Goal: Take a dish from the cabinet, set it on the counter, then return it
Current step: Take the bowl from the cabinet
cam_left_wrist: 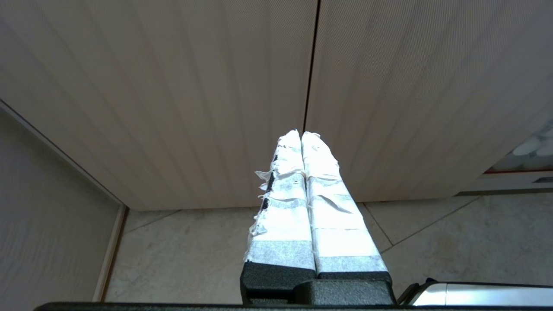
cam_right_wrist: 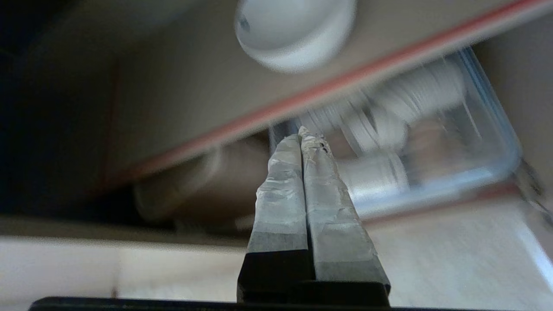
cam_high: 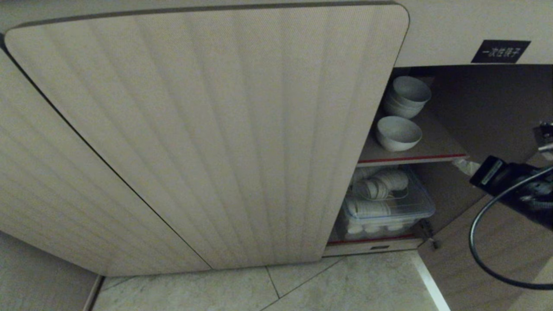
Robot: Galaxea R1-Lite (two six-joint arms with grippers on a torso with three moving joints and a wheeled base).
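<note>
- The cabinet (cam_high: pixel 207 129) fills most of what is in front of the robot: one ribbed beige door is closed on the left, and its neighbour hides most of the opening.
- Only a narrow slice of the dark interior shows, to the right of that door's edge.
- On the brown shelf (cam_high: pixel 432 149) with its red front edge, a single white bowl (cam_high: pixel 398 133) sits near the front, and a stack of white bowls (cam_high: pixel 407 96) stands just behind it, farther in.
- Below the shelf, a clear plastic bin (cam_high: pixel 389 211) holds more white dishes, some lying on their sides; it sits on the cabinet floor close to the front.
- A small black label (cam_high: pixel 500 51) with white characters is stuck on the panel above the opening.
- The right gripper (cam_right_wrist: pixel 301 134) is at the right side of the opening, level with the shelf's red edge and just outside it; its taped fingers (cam_right_wrist: pixel 281 181) are pressed together with nothing between them. A black cable (cam_high: pixel 479 242) loops under the right arm.
- The left gripper (cam_left_wrist: pixel 301 136) hangs low on the left, in front of the closed doors and above the pale tiled floor (cam_high: pixel 345 285), its taped fingers (cam_left_wrist: pixel 337 207) likewise clenched on nothing.
- No bowl is held; all the dishes I can see are inside the cabinet.
</note>
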